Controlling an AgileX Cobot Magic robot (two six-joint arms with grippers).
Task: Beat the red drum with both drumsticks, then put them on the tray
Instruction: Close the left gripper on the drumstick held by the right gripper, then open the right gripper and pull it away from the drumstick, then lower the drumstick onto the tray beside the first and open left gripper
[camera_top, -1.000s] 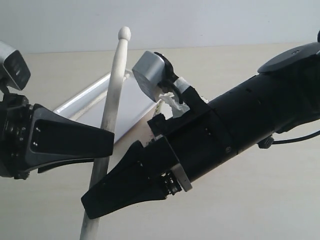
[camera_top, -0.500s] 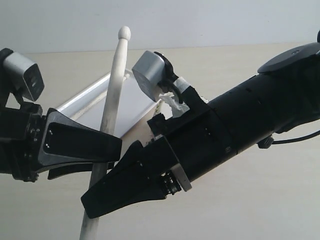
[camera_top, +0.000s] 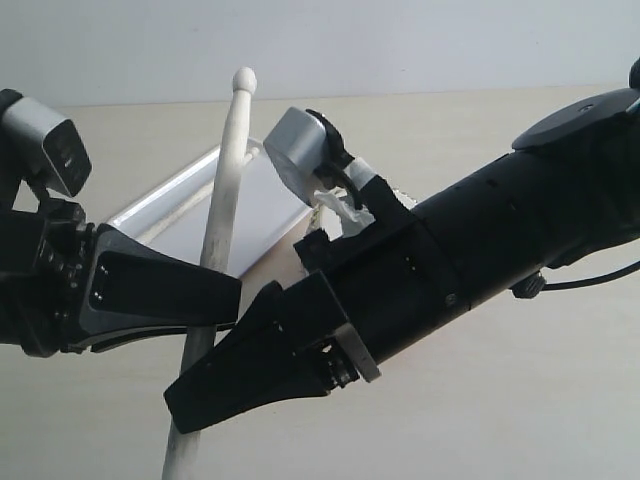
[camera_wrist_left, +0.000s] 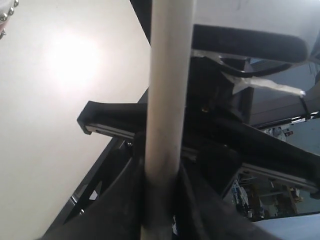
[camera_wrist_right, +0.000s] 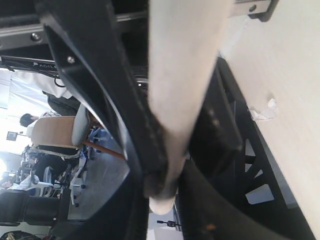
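While the exterior view has the drumstick (camera_top: 222, 190) steep before the tray (camera_top: 165, 190), the left wrist view shows the left gripper (camera_wrist_left: 160, 185) clamped on it, the right wrist view the right gripper (camera_wrist_right: 165, 165) likewise, so opposing pulls could wrench it loose.

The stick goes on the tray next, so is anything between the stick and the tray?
Perhaps the right arm: in the exterior view it covers one end of the tray, beside the stick. Whether it is over the tray or merely in front, I cannot tell. The rest of the tray shows the other drumstick lying on it.
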